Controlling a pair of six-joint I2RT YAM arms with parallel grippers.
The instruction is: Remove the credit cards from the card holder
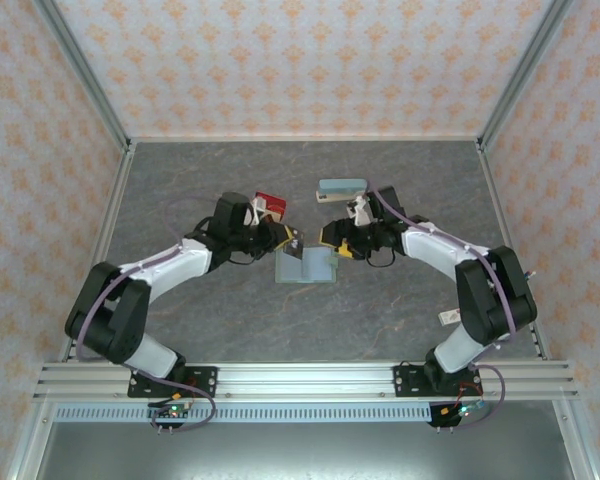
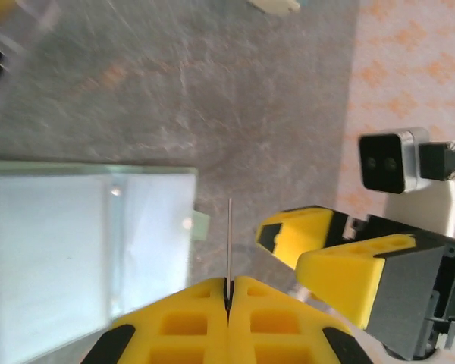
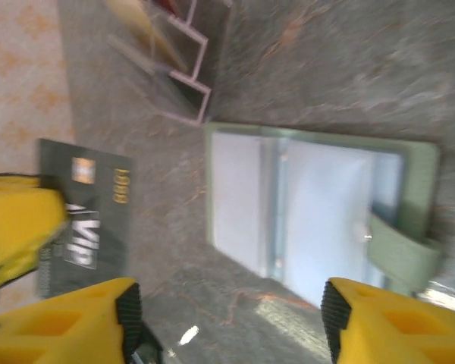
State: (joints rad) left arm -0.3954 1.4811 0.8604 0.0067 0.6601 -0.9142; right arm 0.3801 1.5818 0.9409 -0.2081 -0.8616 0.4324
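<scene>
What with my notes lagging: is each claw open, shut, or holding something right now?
Left claw: closed on the dark grey credit card.
Right claw: open, holding nothing.

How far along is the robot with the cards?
Done: a red card already sits in the clear rack. In hand: the left hand pinches a grey card, clear of the holder. Left: setting it down; the slots look pale, maybe empty.
</scene>
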